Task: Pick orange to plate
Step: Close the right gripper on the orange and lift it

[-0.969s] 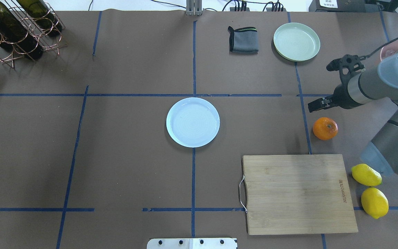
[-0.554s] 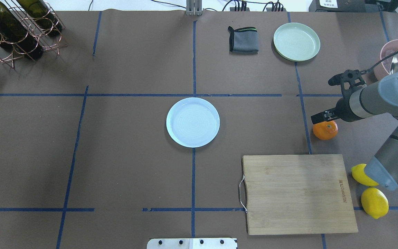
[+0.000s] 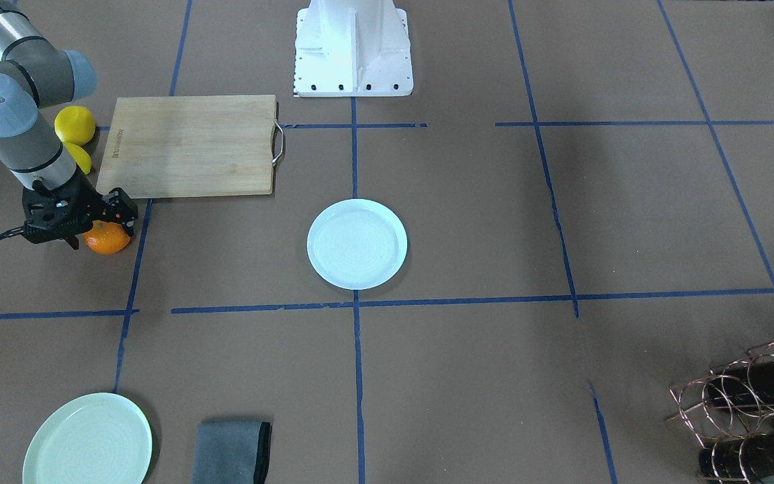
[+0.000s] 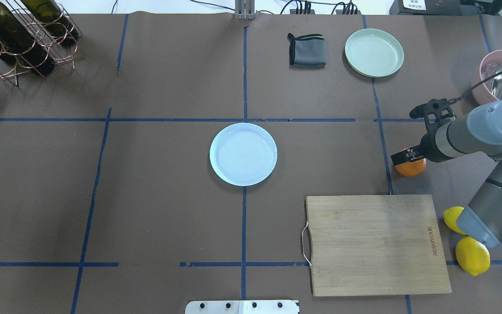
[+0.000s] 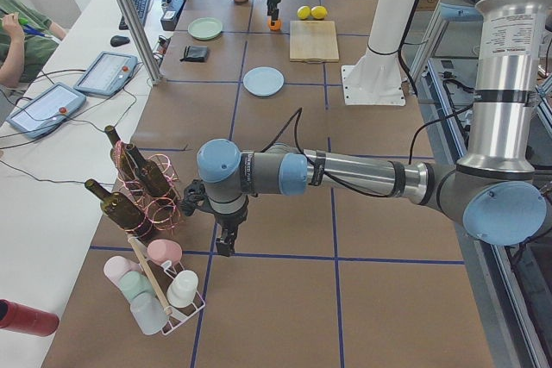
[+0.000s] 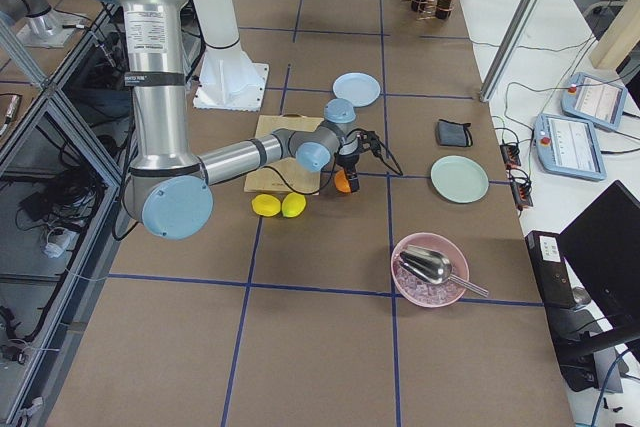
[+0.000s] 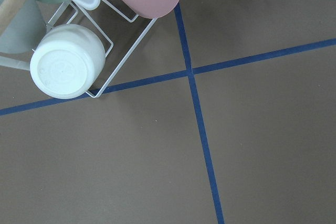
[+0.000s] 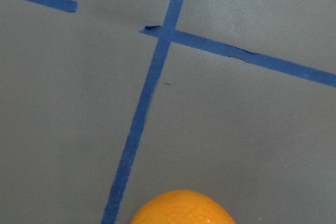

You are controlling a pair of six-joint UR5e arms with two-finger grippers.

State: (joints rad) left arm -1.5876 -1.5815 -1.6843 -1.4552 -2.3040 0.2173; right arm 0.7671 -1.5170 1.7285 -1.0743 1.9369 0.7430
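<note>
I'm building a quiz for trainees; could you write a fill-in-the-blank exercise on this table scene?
The right gripper hangs over the ___.
The bluish-white plate holds ___.
Two yellow ___ lie beside the cutting board.
The grey cloth lies next to the ___ plate.
Missing: orange; nothing; lemons; mint-green.

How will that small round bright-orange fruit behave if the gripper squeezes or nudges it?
The small round orange fruit has no flat side showing, so a nudge would probably roll it. Its smooth-looking skin might slip under a light grip.
</note>
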